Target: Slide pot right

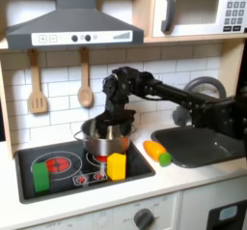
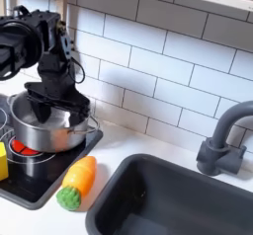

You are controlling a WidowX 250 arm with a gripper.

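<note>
Partly hidden tool (image 1: 108,128) at the pot (image 2: 44,130) rim, grip unclear.

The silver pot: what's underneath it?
The pot sits on the black stovetop, partly over a red burner ring. The gripper hangs at its rim. The rest beneath is covered.

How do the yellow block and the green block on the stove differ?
In the first exterior view, the yellow block stands near the stove's front middle, just in front of the pot; the green block stands at the front left corner, well away from the pot. They differ in colour, yellow against green. The yellow one sits nearer the carrot. Both stand upright on the black stovetop, apart from the gripper.
</note>
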